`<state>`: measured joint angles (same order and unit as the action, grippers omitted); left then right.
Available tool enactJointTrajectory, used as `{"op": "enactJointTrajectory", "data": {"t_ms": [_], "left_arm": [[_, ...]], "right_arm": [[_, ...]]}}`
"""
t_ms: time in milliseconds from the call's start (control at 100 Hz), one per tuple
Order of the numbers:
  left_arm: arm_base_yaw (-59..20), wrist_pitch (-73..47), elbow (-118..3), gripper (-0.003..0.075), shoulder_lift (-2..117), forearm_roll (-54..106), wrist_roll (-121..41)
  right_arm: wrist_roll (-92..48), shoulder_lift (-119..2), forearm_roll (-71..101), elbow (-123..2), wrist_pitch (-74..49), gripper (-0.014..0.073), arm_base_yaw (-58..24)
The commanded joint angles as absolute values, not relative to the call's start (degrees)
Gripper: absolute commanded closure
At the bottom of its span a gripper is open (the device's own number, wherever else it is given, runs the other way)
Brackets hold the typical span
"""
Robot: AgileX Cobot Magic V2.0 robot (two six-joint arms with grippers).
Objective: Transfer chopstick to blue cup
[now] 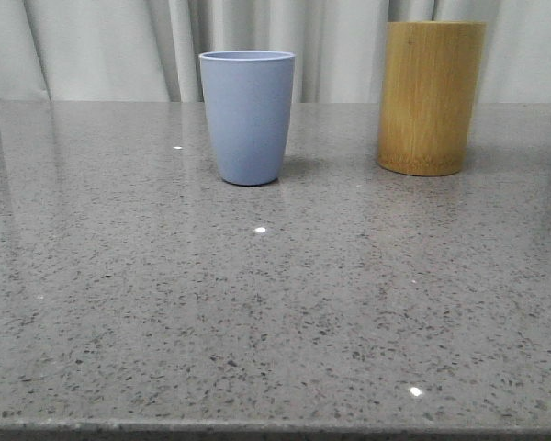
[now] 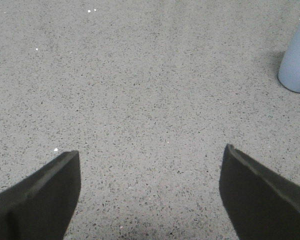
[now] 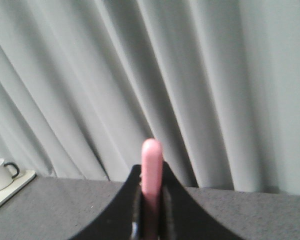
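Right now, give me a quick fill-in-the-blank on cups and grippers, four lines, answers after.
1. The right gripper is shut on a pink ____.
2. The left gripper hovers over the table with its jaws ____.
3. In the front view, the blue cup stands to the ____ of the bamboo cup.
4. The taller cup is the ____ one.

Answers: chopstick; open; left; bamboo

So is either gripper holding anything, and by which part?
The right gripper clamps a pink chopstick just below its rounded end. The left gripper is open, empty.
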<state>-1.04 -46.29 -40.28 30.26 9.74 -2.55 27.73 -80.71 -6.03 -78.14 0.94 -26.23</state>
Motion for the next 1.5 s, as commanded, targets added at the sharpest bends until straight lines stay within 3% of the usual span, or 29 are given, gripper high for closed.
{"op": "enactJointTrajectory", "data": {"t_ms": [0, 470, 570, 760, 860, 1190, 1490], "left_arm": [[-1.00, -42.21, -41.71, 0.0164, 30.33, 10.78, -2.25], [-1.00, -42.21, -41.71, 0.0164, 30.33, 10.78, -2.25], [-1.00, -42.21, -41.71, 0.0164, 30.33, 10.78, -2.25], [-1.00, -42.21, -41.71, 0.0164, 30.33, 10.78, -2.25], [-1.00, -42.21, -41.71, 0.0164, 30.33, 10.78, -2.25], [-1.00, -42.21, -41.71, 0.0164, 30.33, 10.78, -2.25], [-1.00, -42.21, -41.71, 0.0164, 30.33, 10.78, -2.25]], "right_arm": [[27.47, -81.83, -5.85, -80.12, 6.88, 0.0660, -28.02], [27.47, -89.29, -6.28, -80.12, 8.31, 0.0640, -29.30], [27.47, -89.29, -6.28, -80.12, 8.25, 0.0557, -29.30], [27.47, -89.29, -6.28, -80.12, 8.09, 0.0292, -29.30], [27.47, -89.29, -6.28, -80.12, 8.09, 0.0226, -29.30], [27.42, -82.76, -12.88, -80.12, 1.77, 0.0225, -27.39], [27.42, -71.80, -26.92, -77.79, -18.73, 0.0225, -22.15]]}}
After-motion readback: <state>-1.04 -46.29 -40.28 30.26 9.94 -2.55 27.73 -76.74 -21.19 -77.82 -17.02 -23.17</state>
